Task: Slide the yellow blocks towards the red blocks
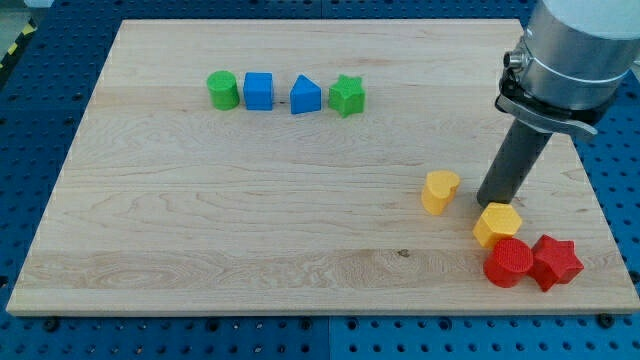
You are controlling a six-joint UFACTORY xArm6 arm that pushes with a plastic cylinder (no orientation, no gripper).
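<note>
A yellow heart-shaped block (439, 191) lies at the view's right, apart from the others. A yellow hexagon block (497, 224) sits lower right of it and touches a red cylinder (508, 262). A red star block (556, 262) sits right beside the cylinder. My tip (491, 201) is at the end of the dark rod, between the two yellow blocks, just above the hexagon's top edge and to the right of the heart.
A row of blocks stands near the view's top left: a green cylinder (222, 90), a blue cube (258, 91), a blue triangular block (306, 96) and a green star (347, 96). The wooden board (250, 220) ends close to the red blocks at the lower right.
</note>
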